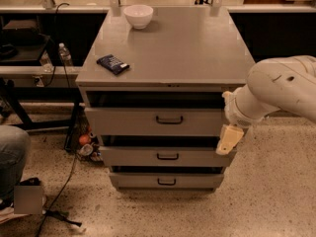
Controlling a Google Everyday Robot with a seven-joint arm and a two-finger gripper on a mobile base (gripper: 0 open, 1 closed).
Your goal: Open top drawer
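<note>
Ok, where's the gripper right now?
The gripper hangs centre-right in the camera view, by the lower right corner of the top drawer, away from its handle.

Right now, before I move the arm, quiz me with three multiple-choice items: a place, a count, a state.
1. Where is the white bowl? A on the floor; B at the back of the cabinet top; C in a drawer.
2. How many drawers show? A two; B three; C five.
3. With the gripper where it is, the top drawer's handle is: A gripped; B untouched; C hidden.
Key: 1B, it sits near the far edge. 2B, three fronts are stacked. 3B, the gripper hangs right of the handle, by the cabinet's right edge.
</note>
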